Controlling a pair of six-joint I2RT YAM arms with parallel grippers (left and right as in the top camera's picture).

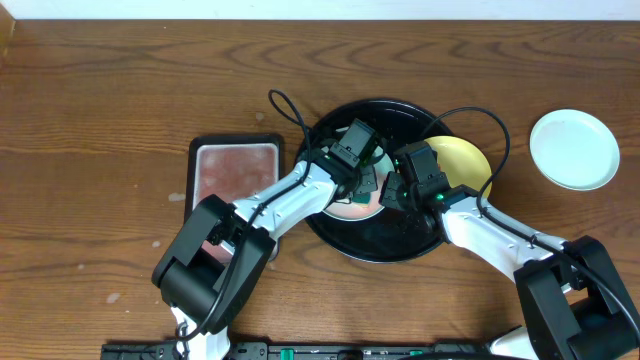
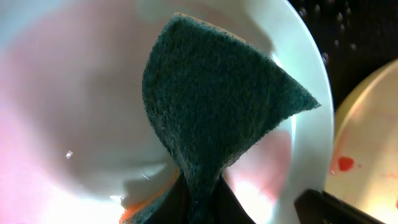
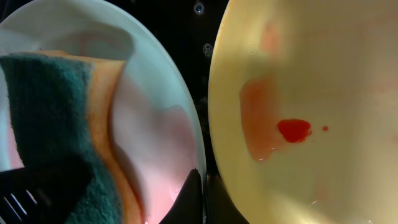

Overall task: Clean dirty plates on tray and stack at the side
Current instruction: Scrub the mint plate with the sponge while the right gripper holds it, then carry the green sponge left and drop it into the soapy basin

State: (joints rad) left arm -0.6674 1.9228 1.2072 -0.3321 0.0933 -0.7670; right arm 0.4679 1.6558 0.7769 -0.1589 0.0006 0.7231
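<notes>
Wooden table (image 1: 100, 100) bearing tray (image 1: 385, 250), I am seeing left gripper (image 2: 196, 202) clamping sponge (image 2: 211, 106) against blue plate (image 2: 74, 93) on tray, right gripper (image 3: 203, 196) pinching that plate's rim, yellow plate (image 3: 311, 74) lying beside, third plate (image 1: 573, 149) sitting off-tray.

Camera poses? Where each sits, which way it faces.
Overhead: above the table, facing down; left arm, right arm over the tray.
Left wrist: on left arm, facing down at smeared plate; left hand pinching sponge.
Right wrist: on right arm, facing down at yellow plate; right hand on smeared plate's rim.
Shared: wrist views both show sponge.
</notes>
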